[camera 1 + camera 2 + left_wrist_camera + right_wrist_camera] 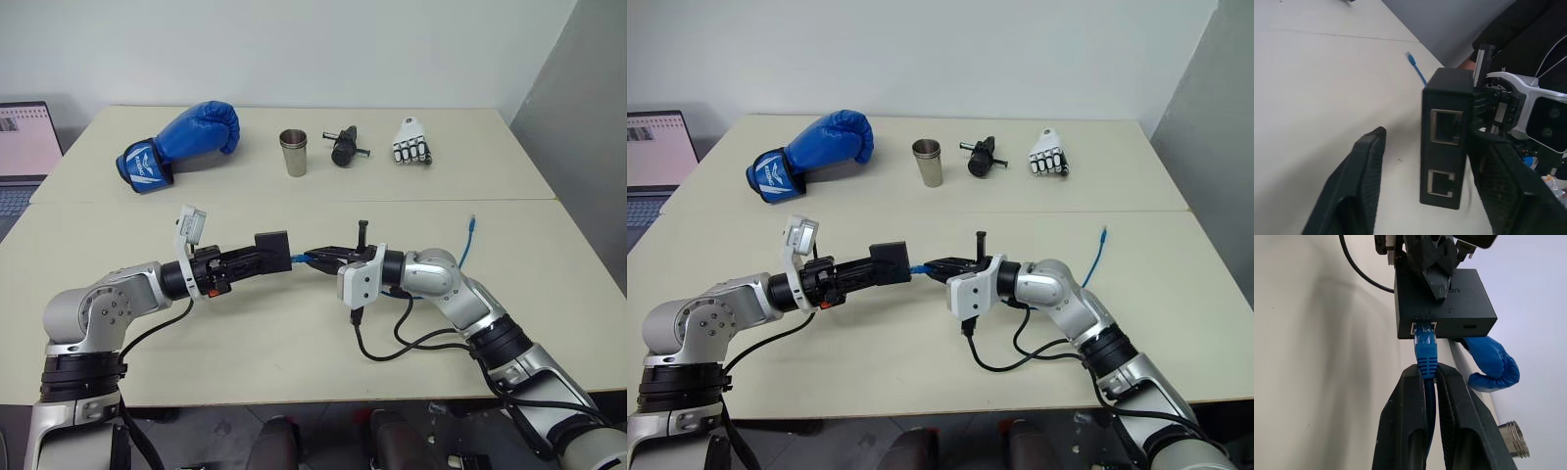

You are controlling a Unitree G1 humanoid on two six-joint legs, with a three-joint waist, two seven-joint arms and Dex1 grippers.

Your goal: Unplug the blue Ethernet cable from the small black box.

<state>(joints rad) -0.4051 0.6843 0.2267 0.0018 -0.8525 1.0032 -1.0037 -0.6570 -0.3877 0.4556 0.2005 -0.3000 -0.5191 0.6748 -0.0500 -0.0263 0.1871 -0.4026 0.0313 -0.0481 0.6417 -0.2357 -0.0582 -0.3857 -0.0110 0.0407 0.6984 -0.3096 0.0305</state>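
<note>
Right tool (1430,377) around blue Ethernet cable (1426,350), plug inside small black box (1444,303).

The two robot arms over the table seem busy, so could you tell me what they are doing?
The left gripper is closing on the small black box up above the table. The right gripper is shut on the blue Ethernet cable just behind its plug, which still sits in the box's port. The cable's other end lies free on the table.

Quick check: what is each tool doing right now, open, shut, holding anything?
Left tool: still open, closing on the small black box.
Right tool: shut on the blue Ethernet cable, just behind its plug, still seated in the box.
</note>
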